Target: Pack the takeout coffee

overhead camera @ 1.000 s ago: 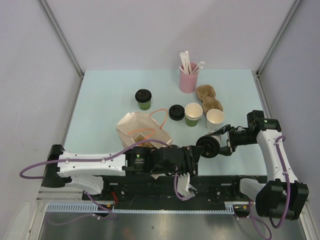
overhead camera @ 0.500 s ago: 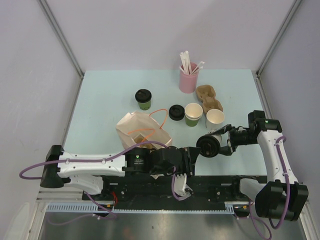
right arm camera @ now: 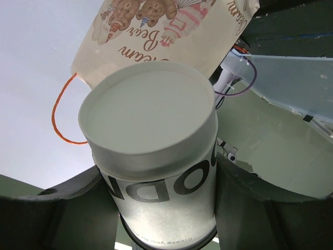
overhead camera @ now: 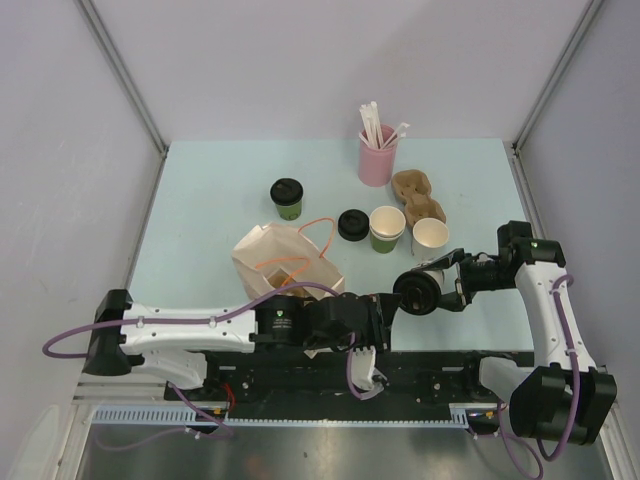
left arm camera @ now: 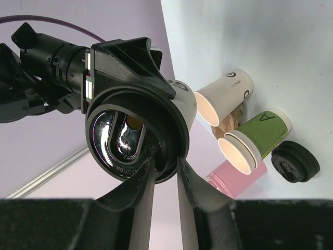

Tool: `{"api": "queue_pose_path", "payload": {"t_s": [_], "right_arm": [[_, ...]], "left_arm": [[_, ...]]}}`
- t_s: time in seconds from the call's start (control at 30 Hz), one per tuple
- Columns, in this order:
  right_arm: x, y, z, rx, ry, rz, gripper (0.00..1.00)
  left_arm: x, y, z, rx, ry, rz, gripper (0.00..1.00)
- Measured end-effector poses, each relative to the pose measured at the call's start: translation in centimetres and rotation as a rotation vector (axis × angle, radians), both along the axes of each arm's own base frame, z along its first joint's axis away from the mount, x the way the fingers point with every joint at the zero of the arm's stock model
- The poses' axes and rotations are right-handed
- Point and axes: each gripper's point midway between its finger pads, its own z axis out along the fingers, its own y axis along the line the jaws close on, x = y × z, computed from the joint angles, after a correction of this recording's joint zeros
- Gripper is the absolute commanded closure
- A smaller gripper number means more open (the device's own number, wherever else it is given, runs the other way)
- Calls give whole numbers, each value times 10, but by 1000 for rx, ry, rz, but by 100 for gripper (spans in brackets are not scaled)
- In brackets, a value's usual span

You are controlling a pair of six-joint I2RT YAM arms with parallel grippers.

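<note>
1. The right pincer (overhead camera: 445, 283) was clamped around the white cup (right arm camera: 151, 130), with one finger on each side of its dark-lettered wall. It held the cup on its side at lower right of centre in the top view, base toward the wrist camera.
2. The left pincer (left arm camera: 165, 164) was nearly closed against the lower rim of the black lid (left arm camera: 132, 138) capping that cup. Its two fingers stood nearly together with nothing pinched between them.
3. The green cup (overhead camera: 288, 200), capped, stood upright on the desk (overhead camera: 210, 200) above and left of centre, apart from the other cups.
4. A loose lid (overhead camera: 352, 224) lay flat near the centre, just beside an open green cup (overhead camera: 386, 230). An open white cup (overhead camera: 431, 235) stood to the right of that.
5. A cardboard carrier (overhead camera: 417, 193) lay above those cups, and the pink cup of straws (overhead camera: 376, 158) stood higher still.
6. A paper bag (overhead camera: 285, 262) with orange handles lay left of centre, near the left arm.
</note>
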Motion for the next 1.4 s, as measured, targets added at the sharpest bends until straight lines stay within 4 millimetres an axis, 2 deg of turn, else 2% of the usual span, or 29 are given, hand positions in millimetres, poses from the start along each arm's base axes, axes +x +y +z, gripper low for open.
{"api": "queue_pose_path", "payload": {"t_s": [0.17,0.27,0.33,0.67,0.83,1.0,1.1,1.2,1.27,1.33,1.4], "right_arm": [[1,-1,-1,-7,-4,-4,100],[2,-2,-2,-15,-9,-9,100],[3,-2,-3,-19,-11,-10,100],[3,-3,-3,-23,-11,-11,100],[4,-3,-5,-25,-6,-8,89],[5,-4,-10,-34,5,5,83],[7,-6,-16,-49,13,18,69],[9,-7,-22,-61,21,34,66],[10,-8,-27,-70,31,47,66],[11,-10,-33,-80,40,59,74],[13,-11,-40,-94,48,78,78]], "left_arm": [[1,-4,1,4,-8,0,84],[2,-3,-1,17,-12,5,97],[3,-3,-3,24,-15,7,100],[3,-2,-3,30,-5,16,100],[1,-3,-4,17,46,28,99],[0,-5,-8,12,98,37,99],[-1,-6,-13,15,124,44,100],[-4,-8,-14,9,150,36,100],[-7,-10,-13,-1,164,26,100],[-9,-11,-14,-5,178,19,100],[-9,-13,-16,-4,190,21,100]]}}
